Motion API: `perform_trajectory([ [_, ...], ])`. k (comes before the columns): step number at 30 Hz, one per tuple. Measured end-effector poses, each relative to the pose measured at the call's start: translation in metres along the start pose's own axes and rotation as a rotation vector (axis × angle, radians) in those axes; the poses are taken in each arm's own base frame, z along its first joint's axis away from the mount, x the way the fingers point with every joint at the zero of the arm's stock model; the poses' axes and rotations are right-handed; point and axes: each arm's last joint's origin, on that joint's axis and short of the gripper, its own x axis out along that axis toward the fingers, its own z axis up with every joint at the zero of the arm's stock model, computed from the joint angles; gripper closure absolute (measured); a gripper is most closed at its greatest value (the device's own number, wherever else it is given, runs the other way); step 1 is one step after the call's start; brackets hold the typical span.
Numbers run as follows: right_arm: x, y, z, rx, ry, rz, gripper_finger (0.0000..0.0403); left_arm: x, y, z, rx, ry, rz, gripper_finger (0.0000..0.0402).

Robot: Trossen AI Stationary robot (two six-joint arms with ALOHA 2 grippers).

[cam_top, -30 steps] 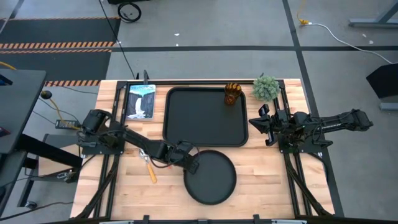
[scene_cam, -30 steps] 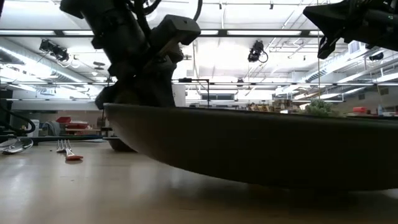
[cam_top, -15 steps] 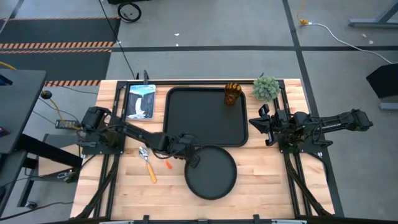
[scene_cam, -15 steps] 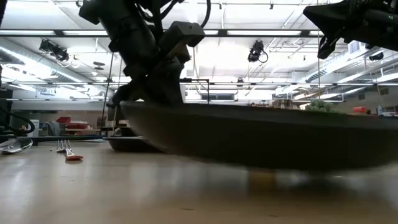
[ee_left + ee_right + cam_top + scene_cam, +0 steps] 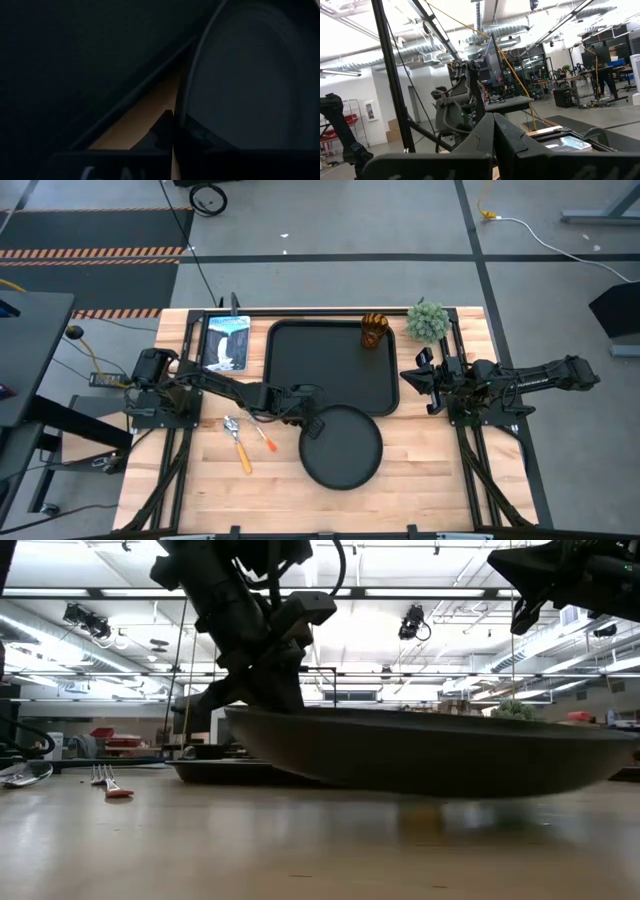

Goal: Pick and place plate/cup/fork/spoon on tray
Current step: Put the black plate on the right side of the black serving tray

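Table (image 5: 430, 470): left fingers (image 5: 308, 423) clamp plate (image 5: 345, 448) rim (grip mostly hidden).

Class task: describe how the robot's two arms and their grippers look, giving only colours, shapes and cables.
Both arms are black or dark grey, built of slim jointed segments with blocky housings. The left gripper and the right gripper each end in two dark, flat, angular fingers. Thin black cables loop along the left arm's upper links.
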Motion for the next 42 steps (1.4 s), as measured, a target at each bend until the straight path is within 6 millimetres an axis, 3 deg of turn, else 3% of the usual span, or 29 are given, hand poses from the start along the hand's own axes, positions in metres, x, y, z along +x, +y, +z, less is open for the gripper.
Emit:
perform_trajectory([
  [11, 0.0, 0.0, 0.0, -0.002, 0.0, 0.0, 0.0394, 0.006, 0.027, 0.037, -0.033, 0.009, -0.008, 0.0384],
  [26, 0.0, 0.001, 0.002, -0.007, -0.024, 0.011, 0.0394, 0.007, 0.104, 0.112, -0.254, -0.09, 0.032, 0.0384],
  [32, 0.0, 0.001, 0.005, -0.005, -0.045, 0.018, 0.0394, 0.013, 0.119, 0.119, -0.313, -0.123, 0.093, 0.0384],
  [38, 0.0, 0.001, 0.006, -0.004, -0.056, 0.026, 0.0394, 0.033, 0.117, 0.115, -0.306, -0.144, 0.082, 0.0378],
  [42, 0.0, 0.002, 0.006, 0.001, -0.059, 0.028, 0.0394, 0.038, 0.11, 0.118, -0.3, -0.191, 0.026, 0.0349],
])
